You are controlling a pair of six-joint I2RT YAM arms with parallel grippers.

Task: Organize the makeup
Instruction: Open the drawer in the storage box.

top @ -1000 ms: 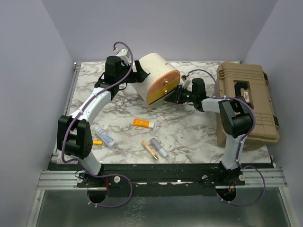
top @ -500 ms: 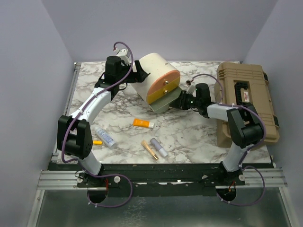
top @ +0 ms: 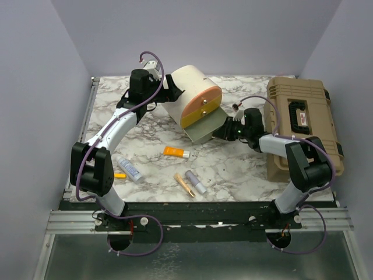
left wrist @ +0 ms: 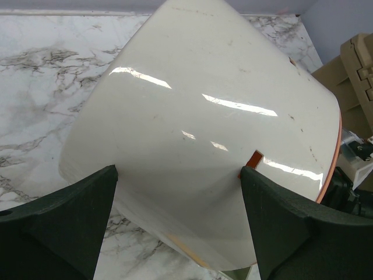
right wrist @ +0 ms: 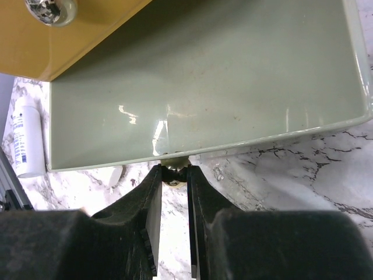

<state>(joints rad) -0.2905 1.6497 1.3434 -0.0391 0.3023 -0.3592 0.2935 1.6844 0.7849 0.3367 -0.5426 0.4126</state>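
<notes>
The makeup lies loose on the marble in the top view: an orange tube (top: 175,153), a whitish tube (top: 130,169), a yellow pen (top: 119,175), a gold tube (top: 184,184) and a lilac tube (top: 196,182). The brushes, palette and white cube are out of view. My left gripper (top: 169,88) (left wrist: 178,175) is shut on the tilted cream-and-orange round case (top: 192,96) (left wrist: 198,134), one finger on each side. My right gripper (top: 225,129) (right wrist: 173,172) is shut on the small knob of a grey-green drawer (top: 207,125) (right wrist: 204,87) drawn out of the case's orange face.
A big tan toolbox (top: 303,125) stands shut along the right edge, close beside the right arm. The whitish tube (right wrist: 26,137) also shows at the left of the right wrist view. Walls enclose the table on three sides.
My right gripper has moved right, away from the case, drawing the grey-green drawer out of the orange face. The left gripper and the case have stayed put.
</notes>
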